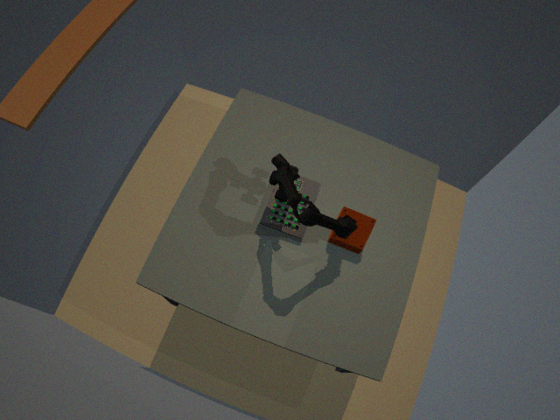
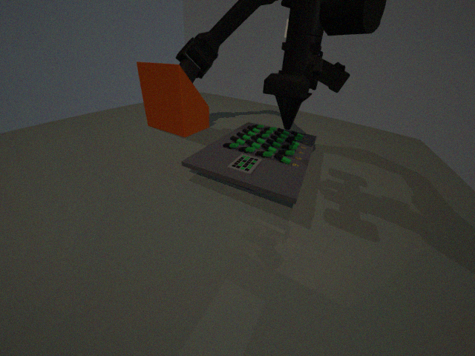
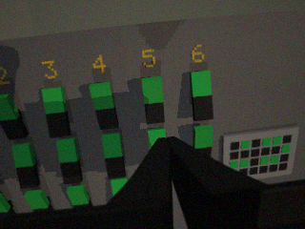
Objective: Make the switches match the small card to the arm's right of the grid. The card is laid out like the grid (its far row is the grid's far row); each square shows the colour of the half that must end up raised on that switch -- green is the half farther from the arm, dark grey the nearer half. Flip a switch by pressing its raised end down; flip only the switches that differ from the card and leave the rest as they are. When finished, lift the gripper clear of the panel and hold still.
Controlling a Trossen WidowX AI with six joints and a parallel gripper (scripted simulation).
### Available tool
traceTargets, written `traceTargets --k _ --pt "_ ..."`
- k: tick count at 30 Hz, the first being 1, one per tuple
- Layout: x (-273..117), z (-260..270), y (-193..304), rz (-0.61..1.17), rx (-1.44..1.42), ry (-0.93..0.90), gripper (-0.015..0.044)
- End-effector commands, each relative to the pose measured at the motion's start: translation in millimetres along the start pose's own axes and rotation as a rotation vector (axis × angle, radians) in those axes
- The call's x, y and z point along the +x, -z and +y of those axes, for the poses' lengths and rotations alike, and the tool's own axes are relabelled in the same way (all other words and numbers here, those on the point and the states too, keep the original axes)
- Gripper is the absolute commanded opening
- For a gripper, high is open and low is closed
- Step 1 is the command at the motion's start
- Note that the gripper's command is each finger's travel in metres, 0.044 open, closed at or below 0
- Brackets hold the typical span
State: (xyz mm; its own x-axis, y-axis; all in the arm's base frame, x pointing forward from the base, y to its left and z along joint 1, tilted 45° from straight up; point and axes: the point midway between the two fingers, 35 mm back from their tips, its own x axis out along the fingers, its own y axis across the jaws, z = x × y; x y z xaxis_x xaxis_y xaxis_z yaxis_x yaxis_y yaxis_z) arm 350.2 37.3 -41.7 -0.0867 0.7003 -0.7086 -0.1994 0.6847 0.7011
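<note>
The switch panel [image 1: 311, 185] [image 2: 268, 185] [image 3: 267, 86] carries rows of rocker switches, each green on its far half and dark on its near half. My gripper [image 2: 287, 128] [image 3: 166, 145] is shut and empty. Its tip overlaps the second-row switch of column 5 [image 3: 156, 135] in the wrist view and looks clear above the panel. The far-row switches of column 5 [image 3: 152, 90] and column 6 [image 3: 201, 83] show fully; their tilt is hard to tell. The card [image 2: 244, 163] [image 3: 260, 152] reads, far row from left: dark, green, dark, green, green, dark. The fingers hide part of the nearer rows.
The arm's orange base block [image 1: 364, 230] [image 2: 165, 99] stands beside the panel on the grey table [image 1: 361, 171] [image 2: 133, 230]. Yellow column numbers [image 3: 197, 53] mark the panel's far edge. The arm's shadow crosses the switches on the left of the wrist view.
</note>
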Motion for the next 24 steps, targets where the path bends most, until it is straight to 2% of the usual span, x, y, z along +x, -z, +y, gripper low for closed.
traceTargets --k 1,5,12,18,21,24 --pt "-15 2 1 0.011 -0.007 0.001 0.0" --pt "-16 16 10 0.012 -0.007 0.0 0.0" --pt "-15 69 61 0.015 -0.003 -0.003 0.0" --pt "-12 70 63 0.017 -0.003 -0.003 0.0" --pt "18 71 62 0.039 -0.004 -0.005 0.0" --pt "20 71 63 0.041 -0.004 -0.005 0.0"
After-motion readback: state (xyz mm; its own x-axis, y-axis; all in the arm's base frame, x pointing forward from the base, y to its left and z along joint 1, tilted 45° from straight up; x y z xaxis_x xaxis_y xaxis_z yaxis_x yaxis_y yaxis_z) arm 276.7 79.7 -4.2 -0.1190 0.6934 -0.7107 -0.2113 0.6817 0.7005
